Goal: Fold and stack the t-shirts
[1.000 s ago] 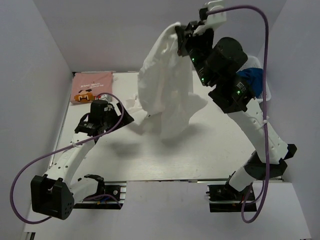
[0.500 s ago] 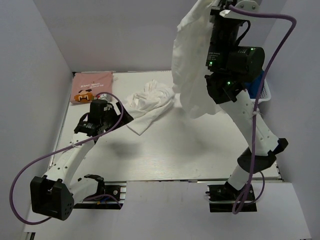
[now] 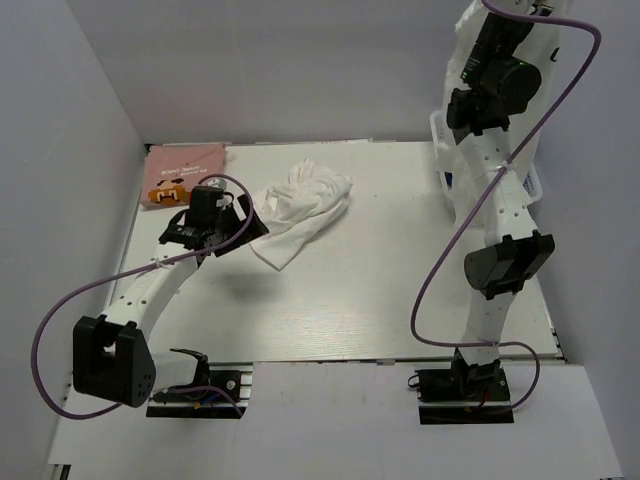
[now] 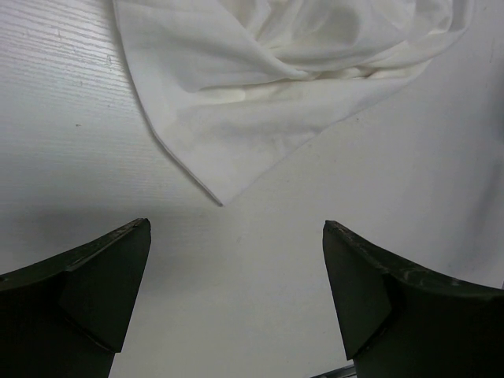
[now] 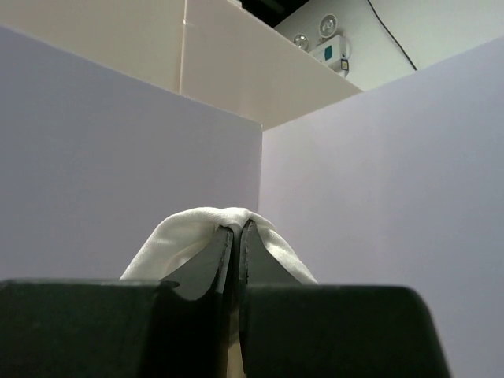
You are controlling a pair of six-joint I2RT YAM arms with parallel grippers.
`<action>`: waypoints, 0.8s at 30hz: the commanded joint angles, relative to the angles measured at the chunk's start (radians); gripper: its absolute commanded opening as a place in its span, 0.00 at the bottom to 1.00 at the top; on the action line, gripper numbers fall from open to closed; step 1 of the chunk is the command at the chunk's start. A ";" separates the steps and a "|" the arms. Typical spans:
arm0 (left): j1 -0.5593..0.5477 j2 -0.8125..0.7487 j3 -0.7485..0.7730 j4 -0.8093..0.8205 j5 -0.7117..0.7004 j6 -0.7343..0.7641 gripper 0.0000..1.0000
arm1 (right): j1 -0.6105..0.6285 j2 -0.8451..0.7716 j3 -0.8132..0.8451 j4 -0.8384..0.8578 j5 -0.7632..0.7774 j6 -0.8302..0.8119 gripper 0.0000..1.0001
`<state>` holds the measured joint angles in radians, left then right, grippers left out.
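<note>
The pink t-shirt (image 3: 185, 165) is lying folded flat in the far-left corner of the tabletop (image 3: 380, 290), its brown print facing up along its near edge. Just right of it, the left hand (image 4: 236, 228) is hovering low with its fingers (image 4: 102, 283) spread wide, gripping nothing. The crumpled white t-shirt (image 3: 300, 205) is lying bunched just beyond that hand. Its long axis is running diagonally from near-left to far-right, and one pointed corner (image 4: 220, 201) is aiming back toward the gap between the open fingers, not touching them.

On the right, the right arm (image 3: 495, 200) is reaching steeply upward, past the top edge of the overhead view. The right hand (image 5: 238, 227) is pinching a white cloth (image 5: 185, 236) between closed fingers, and the fabric is draping over the fingertips. The white lattice basket (image 3: 440, 150) is sitting at the far-right edge of the tabletop, mostly hidden behind the arm; what it is holding cannot be told.
</note>
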<state>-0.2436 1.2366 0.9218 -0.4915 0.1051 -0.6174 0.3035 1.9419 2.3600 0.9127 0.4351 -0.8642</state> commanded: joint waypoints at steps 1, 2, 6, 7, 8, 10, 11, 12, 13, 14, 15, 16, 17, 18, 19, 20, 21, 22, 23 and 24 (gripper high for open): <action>0.006 0.020 0.061 0.014 -0.018 0.022 1.00 | -0.115 0.018 0.059 0.069 -0.127 0.128 0.00; 0.006 0.020 0.061 0.014 -0.018 0.022 1.00 | -0.153 0.022 0.053 0.040 -0.124 0.187 0.00; 0.006 0.053 0.071 0.034 -0.018 0.022 1.00 | -0.237 0.026 -0.101 0.015 -0.130 0.194 0.00; 0.006 0.064 0.081 0.044 -0.018 0.022 1.00 | -0.259 0.020 -0.134 0.008 -0.142 0.233 0.00; 0.006 0.064 0.081 0.044 -0.018 0.022 1.00 | -0.267 0.017 -0.192 -0.021 -0.148 0.278 0.00; 0.006 0.089 0.104 0.044 -0.018 0.022 1.00 | -0.291 0.022 -0.270 -0.075 -0.185 0.344 0.00; 0.006 0.089 0.104 0.033 -0.018 0.022 1.00 | -0.291 0.038 -0.336 -0.110 -0.193 0.370 0.00; 0.006 0.089 0.114 0.033 -0.018 0.022 1.00 | -0.320 0.049 -0.355 -0.135 -0.191 0.390 0.00; 0.006 0.089 0.114 0.033 -0.018 0.022 1.00 | -0.328 0.058 -0.370 -0.144 -0.174 0.395 0.00; 0.006 0.098 0.114 0.024 -0.028 0.022 1.00 | -0.330 0.105 -0.402 -0.191 -0.139 0.413 0.00; 0.006 0.098 0.114 0.024 -0.028 0.022 1.00 | -0.336 0.121 -0.419 -0.211 -0.116 0.419 0.00; 0.006 0.098 0.114 0.024 -0.028 0.022 1.00 | -0.339 0.140 -0.433 -0.225 -0.039 0.427 0.00; 0.006 0.098 0.114 0.013 -0.038 0.022 1.00 | -0.340 0.149 -0.521 -0.236 -0.018 0.454 0.00; 0.006 0.098 0.114 0.013 -0.038 0.022 1.00 | -0.342 0.147 -0.560 -0.245 0.005 0.485 0.00; 0.006 0.098 0.114 0.013 -0.038 0.022 1.00 | -0.343 0.144 -0.630 -0.251 0.028 0.507 0.00; 0.006 0.098 0.114 0.013 -0.038 0.022 1.00 | -0.343 0.140 -0.663 -0.280 0.106 0.561 0.00; 0.006 0.107 0.114 0.013 -0.038 0.022 1.00 | -0.345 0.123 -0.736 -0.319 0.143 0.643 0.00; 0.006 0.107 0.114 0.013 -0.038 0.022 1.00 | -0.359 0.121 -0.749 -0.410 0.177 0.742 0.00; 0.006 0.118 0.114 0.013 -0.038 0.022 1.00 | -0.368 0.123 -0.754 -0.461 0.185 0.798 0.00; 0.006 0.118 0.123 0.013 -0.028 0.022 1.00 | -0.374 0.141 -0.743 -0.506 0.173 0.935 0.00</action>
<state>-0.2436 1.3563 0.9997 -0.4709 0.0837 -0.6025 -0.0402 2.0987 1.6005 0.5068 0.4946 -0.2398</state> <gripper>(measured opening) 0.996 0.030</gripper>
